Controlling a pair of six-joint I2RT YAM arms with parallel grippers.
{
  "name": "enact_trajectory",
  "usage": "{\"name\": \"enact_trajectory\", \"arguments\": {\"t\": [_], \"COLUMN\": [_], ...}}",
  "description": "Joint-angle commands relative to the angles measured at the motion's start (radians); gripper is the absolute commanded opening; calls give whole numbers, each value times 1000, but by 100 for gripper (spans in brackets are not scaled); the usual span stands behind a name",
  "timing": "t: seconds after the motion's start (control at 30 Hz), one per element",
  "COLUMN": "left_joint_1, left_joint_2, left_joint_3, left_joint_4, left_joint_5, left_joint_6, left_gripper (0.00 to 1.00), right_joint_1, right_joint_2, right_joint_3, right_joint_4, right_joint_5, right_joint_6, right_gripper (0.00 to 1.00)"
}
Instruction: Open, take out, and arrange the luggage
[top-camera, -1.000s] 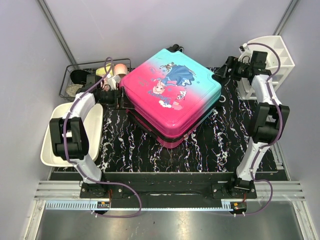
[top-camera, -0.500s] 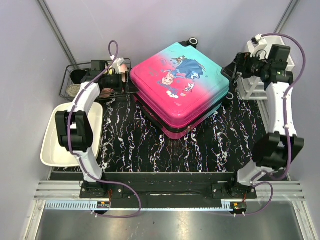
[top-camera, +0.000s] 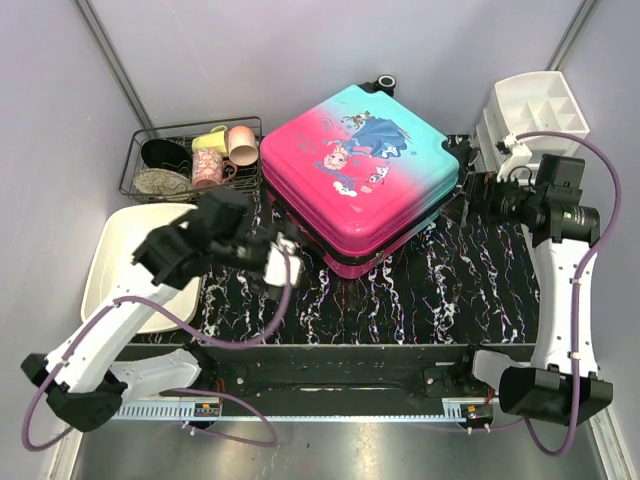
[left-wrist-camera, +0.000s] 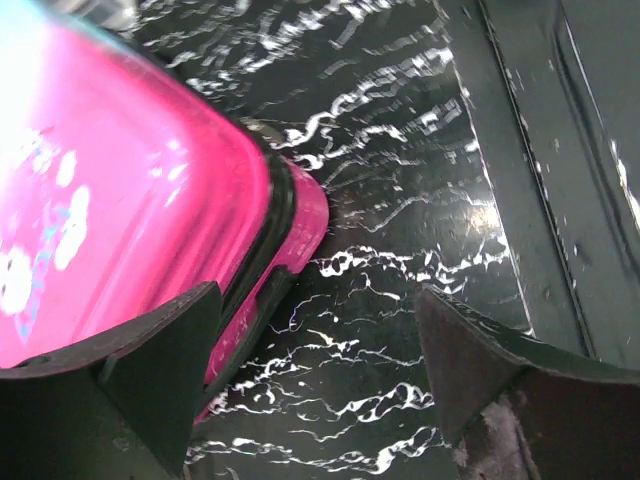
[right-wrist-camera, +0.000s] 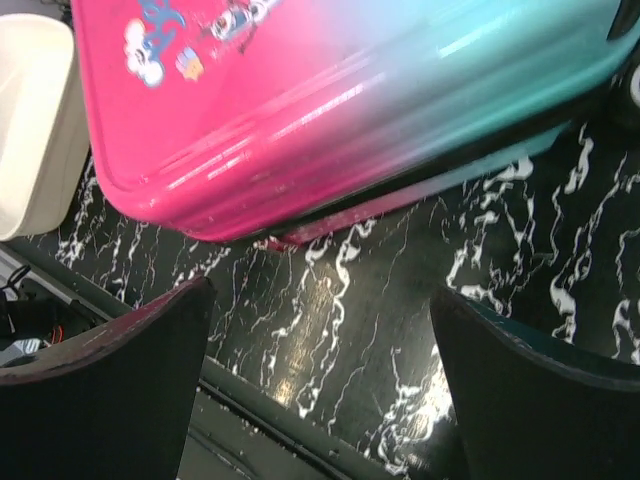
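Luggage flat on marbled mat, left pincer just beside it

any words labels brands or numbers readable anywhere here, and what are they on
No text can be read in any view.
luggage: only a cartoon print on the lid; any lettering in it is too small to tell.
small tag at the near edge: too small to read.

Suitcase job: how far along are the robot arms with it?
Barely started. Done: nothing visible; the luggage lies shut on the black mat, its halves together. In hand: the left tool hangs open and empty by its pink near corner, the right tool open and empty beside its right side. Left: opening it, taking things out, arranging them.
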Motion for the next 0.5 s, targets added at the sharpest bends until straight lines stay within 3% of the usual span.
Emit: {"name": "enact_trajectory", "arguments": {"t": [0.0, 0.03, 0.23, 0.3, 0.47], "left_joint_1": [-211, -307, -561, -595, -635], "left_joint_2": [98, 153, 371, 430, 579], "left_joint_3": [-8, 22, 102, 134, 243], "left_joint_4": [-111, -119, -108, -87, -63], "left_joint_5": [-241, -284, -582, -700, -764], "left_joint_6": [253, 257, 360, 400, 408], "left_gripper": [80, 79, 64, 58, 49], "right_joint_1": [5, 5, 5, 5, 3], "right_joint_2": [-44, -51, 13, 43, 94], "right_joint_3": [-51, -58, -88, -80, -98], "right_joint_4": [-148, -155, -168, -166, -151], "right_joint_5": [113, 125, 147, 168, 149], "right_joint_6": [-18, -10, -18, -24, -31], "right_gripper": [99, 99, 100, 100, 100]}}
